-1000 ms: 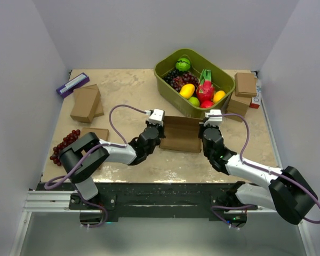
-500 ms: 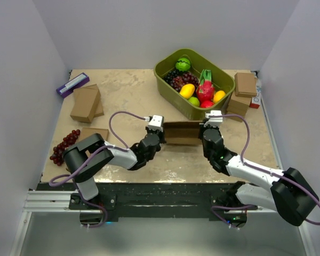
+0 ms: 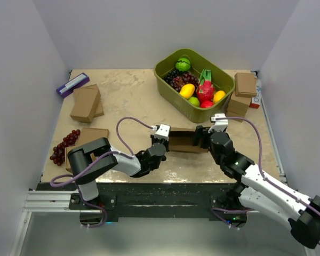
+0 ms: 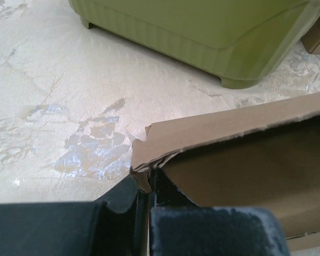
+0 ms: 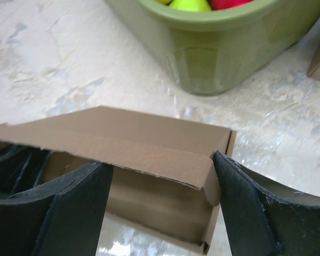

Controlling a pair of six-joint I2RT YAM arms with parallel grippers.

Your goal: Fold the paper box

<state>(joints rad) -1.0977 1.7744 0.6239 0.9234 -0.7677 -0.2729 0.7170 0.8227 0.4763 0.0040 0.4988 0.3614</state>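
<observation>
At 6 o'clock from the tub (image 3: 173,98), your paper box (image 3: 184,143) looks mid wall-fold: left claw (image 4: 148,186) pinched on its 9 o'clock corner, right claw (image 5: 160,176) wide open, straddling the 3 o'clock end; next, probably tuck that end flap.

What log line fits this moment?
left gripper: shut on box edge | right gripper: open, straddling box end | box: partly folded

An olive-green tub (image 3: 173,96) of fruit (image 3: 205,90) stands on the table (image 3: 128,96) between small cardboard boxes (image 3: 85,104), loose grapes (image 3: 64,145) at left.
</observation>
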